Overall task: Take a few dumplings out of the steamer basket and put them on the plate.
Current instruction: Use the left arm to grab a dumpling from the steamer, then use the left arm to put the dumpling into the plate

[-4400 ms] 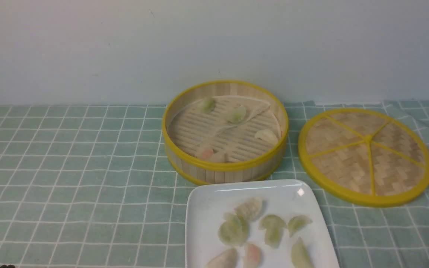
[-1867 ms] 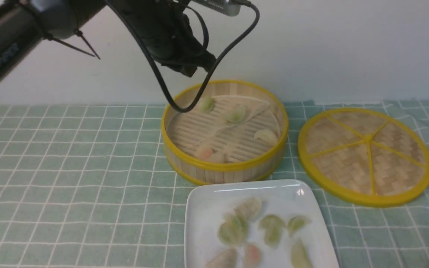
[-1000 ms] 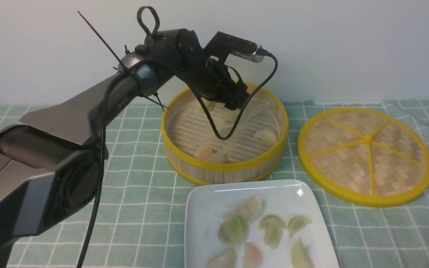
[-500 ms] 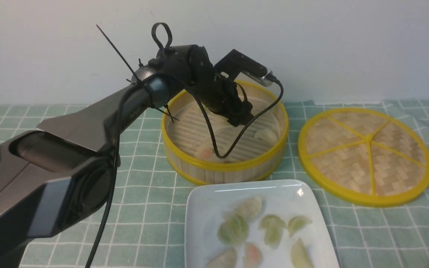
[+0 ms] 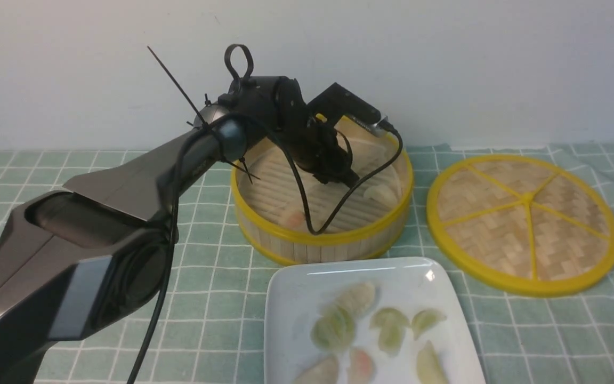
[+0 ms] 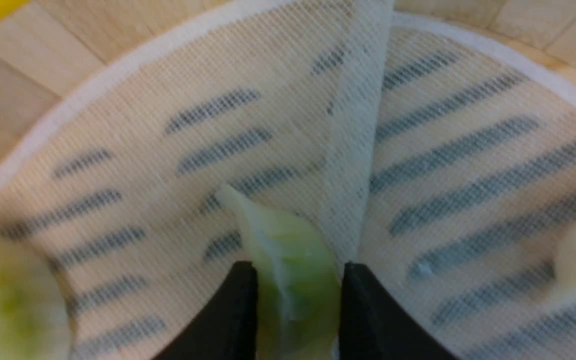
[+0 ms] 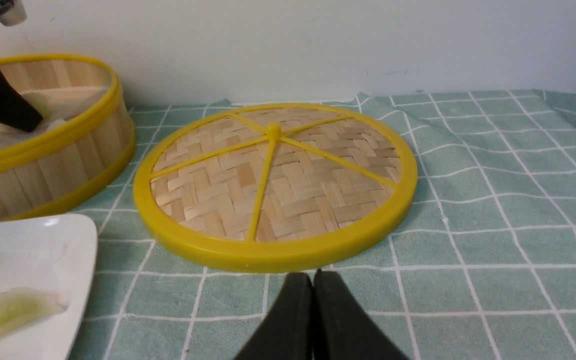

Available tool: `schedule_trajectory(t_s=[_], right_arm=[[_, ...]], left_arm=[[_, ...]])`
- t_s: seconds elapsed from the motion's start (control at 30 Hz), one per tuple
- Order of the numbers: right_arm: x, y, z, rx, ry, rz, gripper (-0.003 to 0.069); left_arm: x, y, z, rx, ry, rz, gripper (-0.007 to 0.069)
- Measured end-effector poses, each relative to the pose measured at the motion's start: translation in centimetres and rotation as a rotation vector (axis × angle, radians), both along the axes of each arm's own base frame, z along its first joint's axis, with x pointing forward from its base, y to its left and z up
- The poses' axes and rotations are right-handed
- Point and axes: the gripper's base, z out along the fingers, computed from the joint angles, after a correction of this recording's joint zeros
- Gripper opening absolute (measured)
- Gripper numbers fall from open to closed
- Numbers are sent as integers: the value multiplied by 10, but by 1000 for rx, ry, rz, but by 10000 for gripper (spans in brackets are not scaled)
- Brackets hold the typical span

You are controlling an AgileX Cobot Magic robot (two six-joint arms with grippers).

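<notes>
— So, how far had we got?
— Seven dumplings [image 5: 333, 330] lay on the plate [image 5: 285, 298]; our left jaws pinched a green dumpling [image 6: 293, 260] down in the steamer basket [image 5: 317, 240], our right jaws were clenched empty

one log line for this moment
left end effector: gripping green dumpling in steamer basket | right end effector: shut | plate: holds dumplings

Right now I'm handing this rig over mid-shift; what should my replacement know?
Left gripper: fingers shut on a green dumpling lying in the steamer basket, not lifted.
Right gripper: shut, empty, by the steamer lid.
Done: seven dumplings on the plate.
Left: carry this one over; a whitish dumpling and a pink-tinged dumpling also lie in the basket.
</notes>
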Motion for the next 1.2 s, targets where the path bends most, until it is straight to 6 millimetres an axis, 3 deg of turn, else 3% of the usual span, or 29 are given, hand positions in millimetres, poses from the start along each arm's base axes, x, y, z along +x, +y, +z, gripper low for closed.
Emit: schedule_trajectory(t_s=[0.07,0.17,0.23,0.33,0.47,0.57,0.8,0.83,0.9,0.93,0.97,1.03,1.2], right_arm=[[0,0,0,0,0,0,-15],[0,0,0,0,0,0,-15],[0,0,0,0,0,0,-15],[0,0,0,0,0,0,-15],[0,0,0,-1,-1,0,-15],[0,0,0,-1,-1,0,-15],[0,0,0,-1,-1,0,-15],[0,0,0,-1,-1,0,-15],[0,0,0,-1,-1,0,-15],[0,0,0,-1,-1,0,-15],[0,0,0,-1,-1,0,-15],[0,0,0,-1,-1,0,-15],[0,0,0,-1,-1,0,-15]], left_arm=[[-3,1,7,12,26,-3,180],[-13,6,39,31,49,-5,183],[-24,12,80,41,32,-18,183],[-42,19,119,54,48,-35,183],[-59,24,148,27,76,-42,183],[-72,26,157,-21,118,-24,183],[-119,36,123,41,329,-58,183],[-130,36,105,61,396,-82,183],[-135,35,96,69,429,-99,183],[-142,32,79,81,486,-116,183],[-143,32,78,81,491,-117,183],[-150,21,57,110,541,-147,183],[-152,2,30,214,496,-199,183]])
